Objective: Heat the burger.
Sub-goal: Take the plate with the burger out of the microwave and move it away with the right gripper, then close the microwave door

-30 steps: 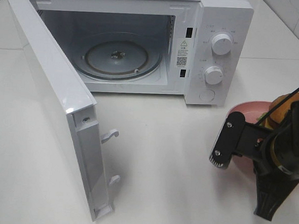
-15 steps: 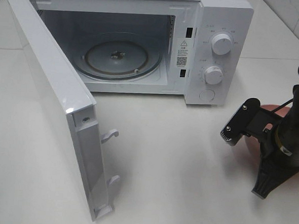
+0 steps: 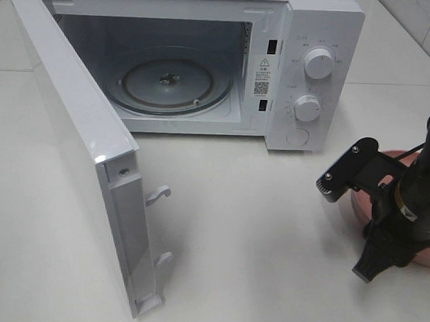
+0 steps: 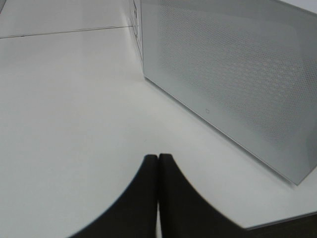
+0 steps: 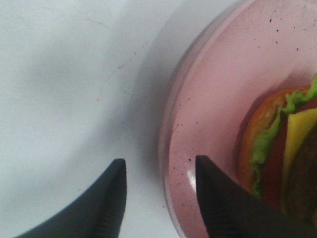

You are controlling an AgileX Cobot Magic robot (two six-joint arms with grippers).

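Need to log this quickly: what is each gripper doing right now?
Left gripper: closed, holding nothing, near the microwave door.
Right gripper: open, astride the pink plate rim, holding nothing; burger untouched.

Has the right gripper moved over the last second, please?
Yes. The right gripper has shifted right and slightly up in the exterior view, nearer the microwave's knob side, over the pink plate.

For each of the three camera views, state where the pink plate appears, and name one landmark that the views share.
Exterior high: pink plate at the right edge, largely hidden behind the right arm.
Left wrist: not in view.
Right wrist: plate fills the right side, carrying the burger.
Shared landmark: the white tabletop.
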